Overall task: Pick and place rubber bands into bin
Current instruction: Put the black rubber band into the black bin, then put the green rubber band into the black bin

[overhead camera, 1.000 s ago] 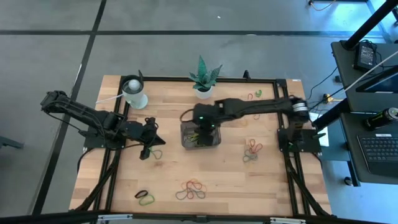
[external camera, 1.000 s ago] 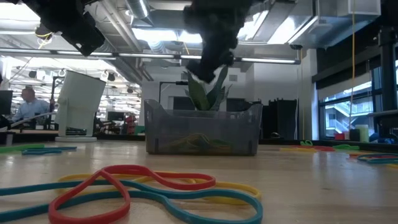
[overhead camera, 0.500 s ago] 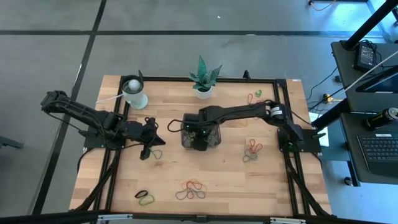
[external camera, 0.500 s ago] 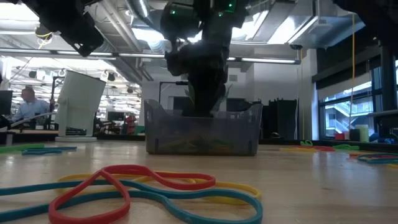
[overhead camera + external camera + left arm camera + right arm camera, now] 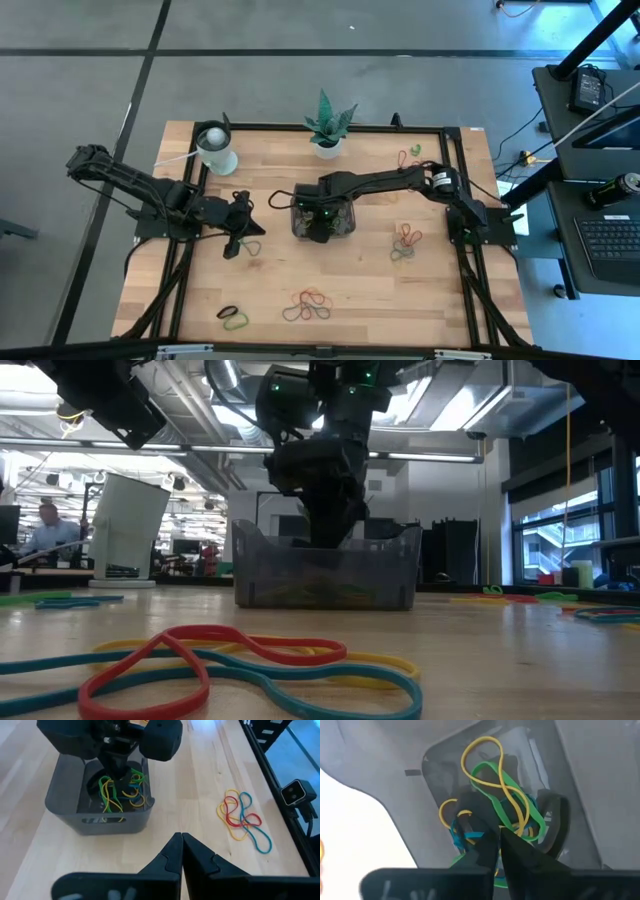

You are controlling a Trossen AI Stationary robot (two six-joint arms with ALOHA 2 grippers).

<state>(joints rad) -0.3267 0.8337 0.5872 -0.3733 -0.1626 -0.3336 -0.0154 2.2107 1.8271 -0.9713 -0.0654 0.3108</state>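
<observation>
The wooden surface (image 5: 370, 290) carries everything, with the potted plant (image 5: 327, 125) and the white cup (image 5: 217, 148) along its far edge. Both dark arms reach in from the sides: the right arm stretches across to the middle, the left arm waits on its own side with the left gripper (image 5: 238, 238) pressed fully shut, its fingers meeting in a thin line in the left wrist view, well above a loose band. The bin (image 5: 322, 220) sits at the middle of the surface, and the right gripper (image 5: 330, 525) is lowered straight into it from above, its tips below the rim among the rubber bands (image 5: 120, 792) already collected there. In the right wrist view the fingers (image 5: 485, 845) stand only a narrow slit apart over the green and yellow loops on the bin floor; I cannot tell whether any band is pinched between them, and it looks to me like a drop in progress. Further loops lie scattered outside the bin: a cluster (image 5: 406, 243) on the right arm's side, one (image 5: 309, 305) near the front edge, a pair (image 5: 232, 317) at the front left, and a few (image 5: 409, 152) by the far right corner. The cluster beside the bin lies nearest the right gripper, so that arm seems best placed for the next pick.
</observation>
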